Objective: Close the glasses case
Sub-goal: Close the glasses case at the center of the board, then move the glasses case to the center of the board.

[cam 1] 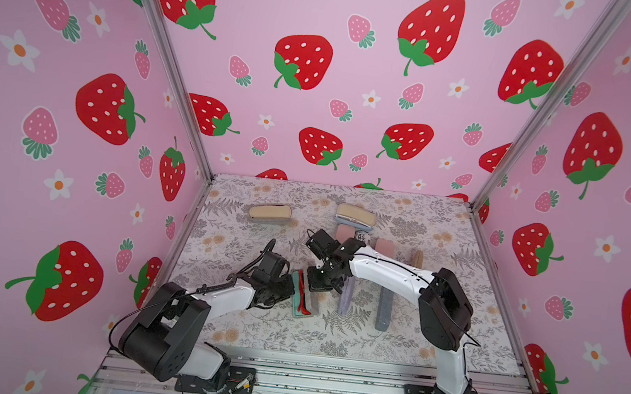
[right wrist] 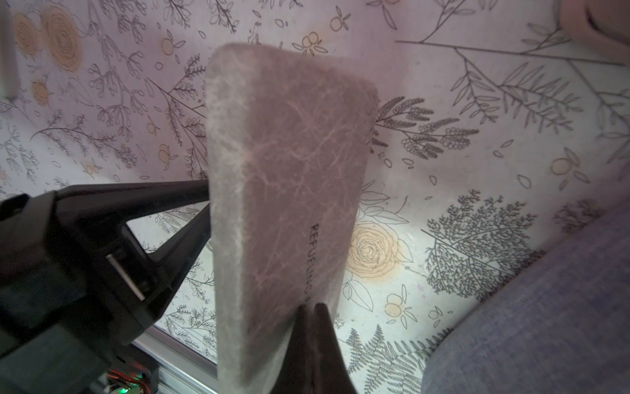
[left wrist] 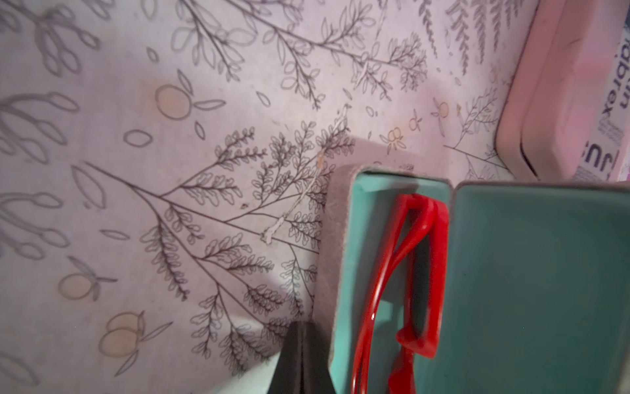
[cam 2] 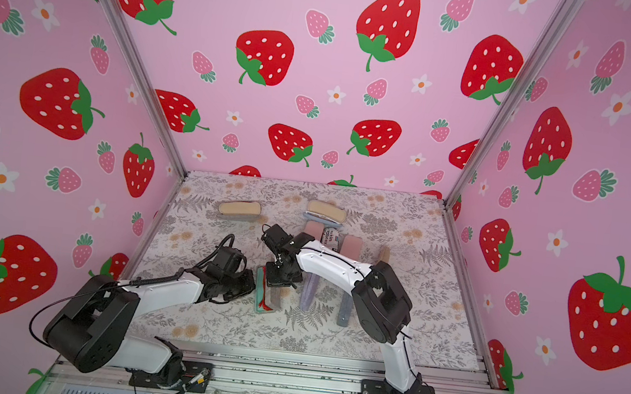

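Open glasses case (cam 1: 307, 306). Left tool (left wrist: 301, 354) braces its base (left wrist: 327, 238), right tool (right wrist: 312, 336) meets its lid (right wrist: 289, 153); both pinched together, empty. Push lid over steadily.

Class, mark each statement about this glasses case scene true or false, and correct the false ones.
1. The glasses case is open. True.
2. The glasses inside it are blue. False: they are red.
3. The case's lining is teal. True.
4. The right gripper is wide open. False: it is shut, with its tips at the grey felt outside of the raised lid.
5. The left gripper grips the glasses. False: it is shut and empty, at the case's outer wall, and the glasses lie in the case.
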You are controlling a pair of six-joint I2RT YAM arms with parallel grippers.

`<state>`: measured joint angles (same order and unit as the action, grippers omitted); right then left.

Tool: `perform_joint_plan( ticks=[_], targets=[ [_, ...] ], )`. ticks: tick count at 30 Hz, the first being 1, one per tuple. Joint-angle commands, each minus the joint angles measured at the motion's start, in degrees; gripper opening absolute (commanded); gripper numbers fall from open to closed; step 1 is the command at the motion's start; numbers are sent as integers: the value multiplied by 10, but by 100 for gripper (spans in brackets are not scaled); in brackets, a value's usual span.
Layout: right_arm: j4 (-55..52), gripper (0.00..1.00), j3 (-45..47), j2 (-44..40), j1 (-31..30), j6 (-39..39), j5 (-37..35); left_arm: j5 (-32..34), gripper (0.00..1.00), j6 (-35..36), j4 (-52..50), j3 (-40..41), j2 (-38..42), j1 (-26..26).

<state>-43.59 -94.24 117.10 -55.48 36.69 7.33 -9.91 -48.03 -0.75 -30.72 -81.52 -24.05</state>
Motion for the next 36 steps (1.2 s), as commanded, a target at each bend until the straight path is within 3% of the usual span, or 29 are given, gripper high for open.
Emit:
perform_joint_plan(
  ticks=[1,19,28,36],
  targets=[
    [23,1,-21,25,-18,5,31,-13,0,-10,-16,-5,-22,-14],
    [29,3,-7,12,-21,16,6,-10,0,-11,-15,0,-12,-18],
    [25,9,52,-97,-6,33,-83,-23,0,-9,-6,-3,-15,-21],
    [14,22,122,-212,27,40,-138,-30,0,-14,7,-32,-48,-51]
  ],
)
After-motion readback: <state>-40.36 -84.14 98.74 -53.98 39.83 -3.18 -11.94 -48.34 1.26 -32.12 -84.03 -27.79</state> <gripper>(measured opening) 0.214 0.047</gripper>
